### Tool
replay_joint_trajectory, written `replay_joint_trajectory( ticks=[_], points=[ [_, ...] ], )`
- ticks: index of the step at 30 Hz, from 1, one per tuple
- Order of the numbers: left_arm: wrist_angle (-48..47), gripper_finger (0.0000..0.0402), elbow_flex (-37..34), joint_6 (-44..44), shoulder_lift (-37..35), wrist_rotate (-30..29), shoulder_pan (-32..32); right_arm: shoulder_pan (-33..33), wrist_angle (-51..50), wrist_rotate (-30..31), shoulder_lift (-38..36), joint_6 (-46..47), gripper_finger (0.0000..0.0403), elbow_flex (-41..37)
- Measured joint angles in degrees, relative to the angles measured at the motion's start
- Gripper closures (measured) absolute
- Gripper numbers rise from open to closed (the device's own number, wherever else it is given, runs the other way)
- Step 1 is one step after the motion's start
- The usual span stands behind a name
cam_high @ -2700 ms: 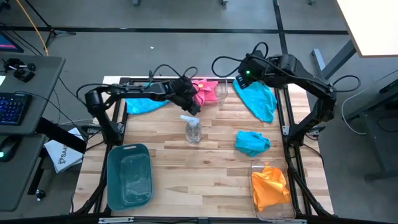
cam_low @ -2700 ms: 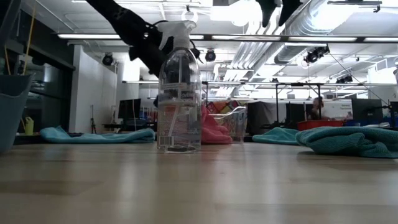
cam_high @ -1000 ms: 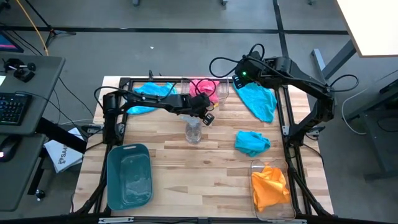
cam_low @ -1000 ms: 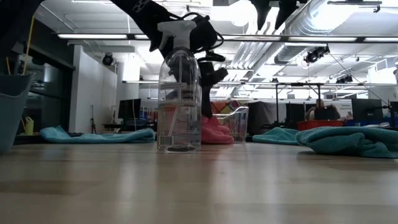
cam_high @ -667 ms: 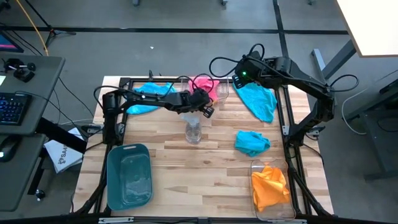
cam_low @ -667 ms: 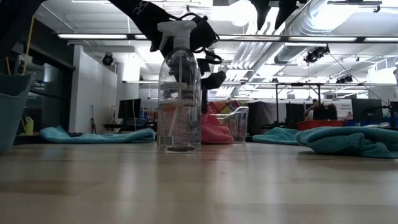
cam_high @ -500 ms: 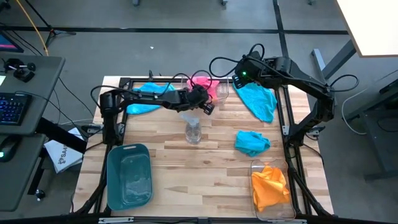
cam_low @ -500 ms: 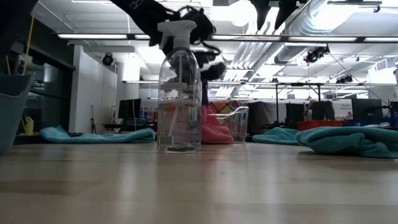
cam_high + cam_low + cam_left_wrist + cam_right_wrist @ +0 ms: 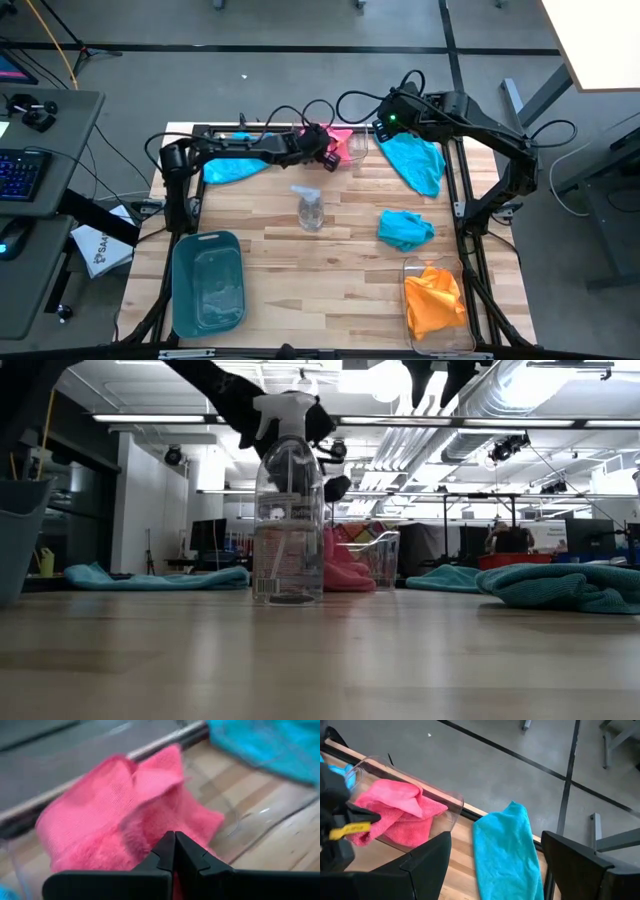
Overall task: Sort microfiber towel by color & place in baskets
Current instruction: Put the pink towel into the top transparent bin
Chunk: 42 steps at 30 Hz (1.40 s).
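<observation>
Towels lie about the desk (image 9: 330, 290): a pink towel (image 9: 338, 141) bunched in a clear basket (image 9: 352, 147) at top centre, with no clear long axis. The left gripper (image 9: 326, 155), fingers pressed together and holding nothing, hovers just beside it. The right gripper (image 9: 383, 128), fingers spread wide, waits upper right above a teal towel (image 9: 414, 163) running lengthwise top to bottom. An orange towel (image 9: 435, 299) fills the lower-right clear basket (image 9: 433, 333).

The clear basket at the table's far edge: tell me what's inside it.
The clear basket holds a crumpled pink towel. The shut left gripper hangs over it. Anything under the towel is covered.
</observation>
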Motion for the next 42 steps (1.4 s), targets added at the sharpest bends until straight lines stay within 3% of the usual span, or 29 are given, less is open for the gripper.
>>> replay_joint_trajectory(
  ticks=[16,24,33,42],
  points=[
    [-0.8,0.0401,0.1,-4.7,1.4,14.3,10.9,0.0,4.2,-3.7,0.0,1.1,0.0096,0.0],
    [0.2,0.0401,0.3,-3.3,4.8,24.8,12.8,0.0,6.5,-5.6,0.0,1.1,0.0096,0.0],
    [0.6,0.0401,0.1,-1.4,4.3,22.1,11.7,0.4,6.6,-6.3,0.0,1.2,0.0096,0.0],
    [-9.1,0.0401,-0.1,3.2,-0.6,18.6,12.2,0.8,8.4,-6.1,0.0,1.0,0.0096,0.0]
  ],
)
